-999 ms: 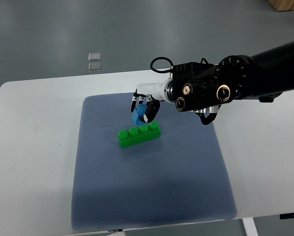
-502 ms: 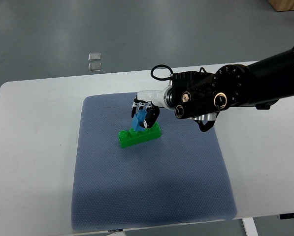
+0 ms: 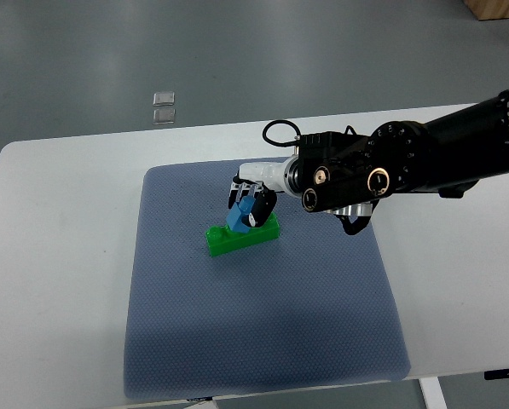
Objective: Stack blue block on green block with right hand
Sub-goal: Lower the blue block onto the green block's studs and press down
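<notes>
A long green block lies slightly askew on the blue-grey mat. My right hand reaches in from the right, its fingers curled around a small blue block. The blue block rests against the top of the green block near its middle, tilted a little. The hand covers the blue block's right side and the green block's right studs. The black right forearm stretches back to the right edge.
The mat lies on a white table whose far edge borders grey floor. Two small clear squares lie on the floor beyond the table. The left arm does not show.
My right hand has moved down and slightly forward with the blue block, bringing it from above the green block's back edge onto its top.
</notes>
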